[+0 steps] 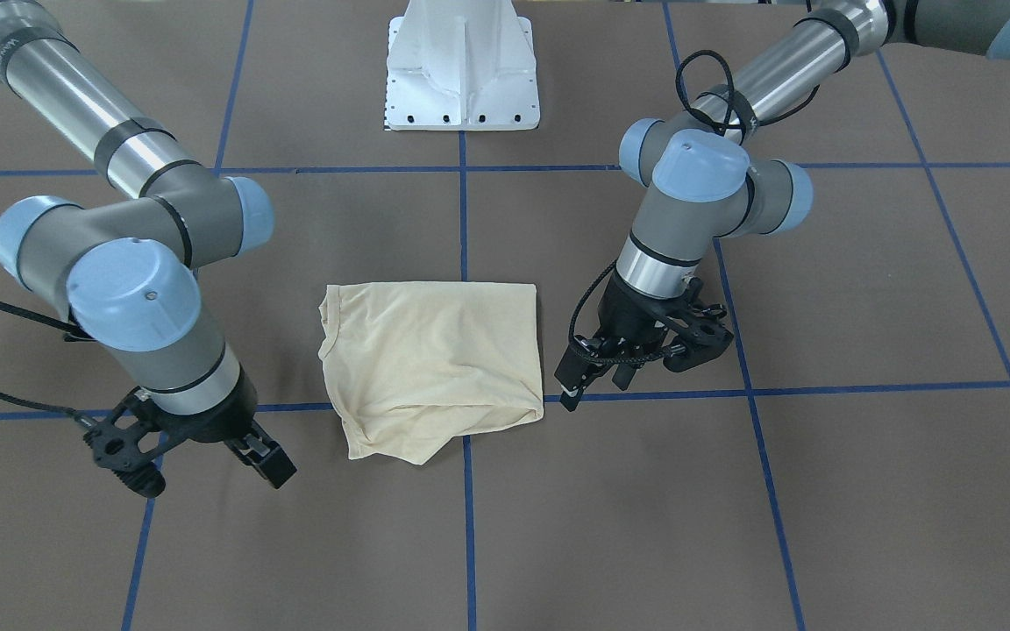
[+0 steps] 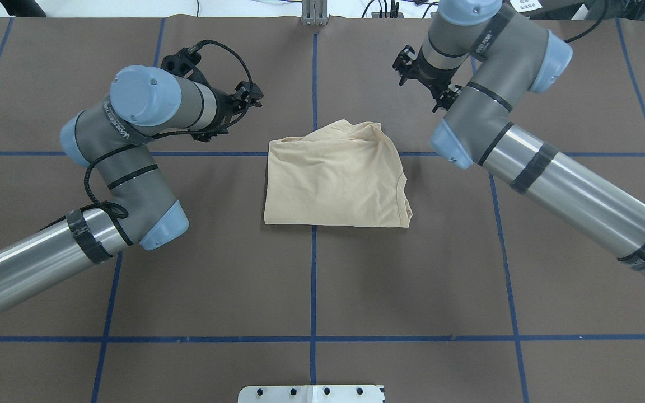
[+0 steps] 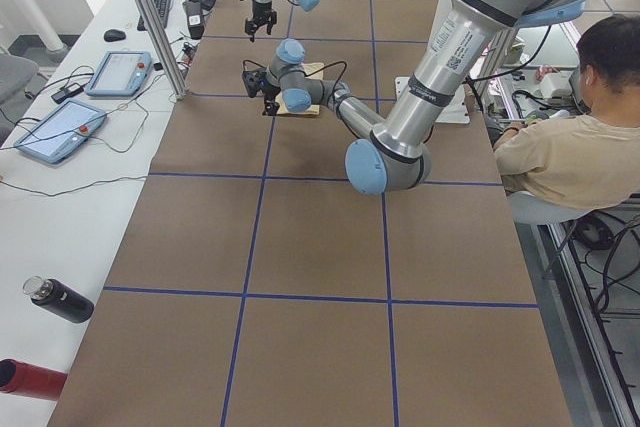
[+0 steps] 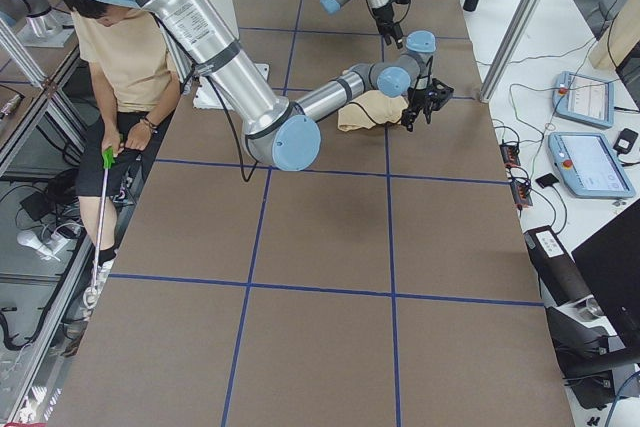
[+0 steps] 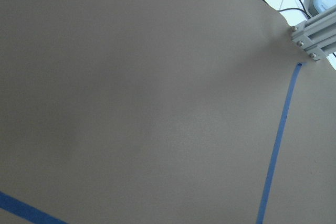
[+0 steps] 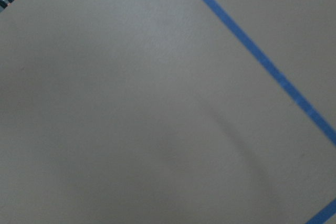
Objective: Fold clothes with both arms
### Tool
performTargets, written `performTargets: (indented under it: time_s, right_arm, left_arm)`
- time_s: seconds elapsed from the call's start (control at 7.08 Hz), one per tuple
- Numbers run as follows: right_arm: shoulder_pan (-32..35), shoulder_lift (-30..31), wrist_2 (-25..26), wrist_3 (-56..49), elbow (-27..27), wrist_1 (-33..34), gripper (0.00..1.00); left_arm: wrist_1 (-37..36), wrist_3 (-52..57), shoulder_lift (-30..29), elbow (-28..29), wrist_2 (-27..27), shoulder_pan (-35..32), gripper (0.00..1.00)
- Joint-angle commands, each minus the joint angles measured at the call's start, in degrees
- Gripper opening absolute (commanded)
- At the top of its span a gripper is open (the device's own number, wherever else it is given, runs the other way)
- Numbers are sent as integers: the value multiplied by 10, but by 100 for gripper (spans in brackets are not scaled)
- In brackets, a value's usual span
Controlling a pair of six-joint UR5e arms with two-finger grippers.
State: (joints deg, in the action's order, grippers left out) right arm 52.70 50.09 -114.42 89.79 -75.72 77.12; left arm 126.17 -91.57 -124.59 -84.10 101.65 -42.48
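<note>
Shirt (image 2: 333, 179) folded; left arm (image 2: 124, 170), right arm (image 2: 569, 196) bent alongside, apart.

Your front cam sat across the table (image 1: 864, 526), faced the robot, steep down, white base (image 1: 463, 70) at 12 o'clock. Overhead cam looked the opposite way from behind the shoulders, base at 6 o'clock. Both shared the folded shirt (image 1: 435, 359) mid-frame, mid range. Side cams sat far back at the table's two ends, looking along it. Wrist cams were close on the table and its blue tape (image 5: 280, 140).
</note>
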Motion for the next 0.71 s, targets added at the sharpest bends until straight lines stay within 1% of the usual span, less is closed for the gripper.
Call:
performTargets:
  time_s: [0.0, 0.14, 0.28, 0.42, 0.56]
  right_arm:
    - [62, 64, -34, -161, -67, 40, 100]
    - [111, 97, -79, -262, -91, 59, 100]
    - [154, 142, -111, -348, -108, 59, 100]
    - [187, 187, -125, -421, -129, 59, 100]
    - [228, 226, -140, -495, -140, 60, 100]
  left_arm:
    - [-5, 168, 86, -85, 74, -51, 100]
    - [-5, 242, 134, -117, 92, -73, 100]
    - [-5, 323, 168, -129, 142, -121, 100]
    - [-5, 400, 198, -134, 187, -175, 100]
    - [-5, 497, 235, -135, 203, -220, 100]
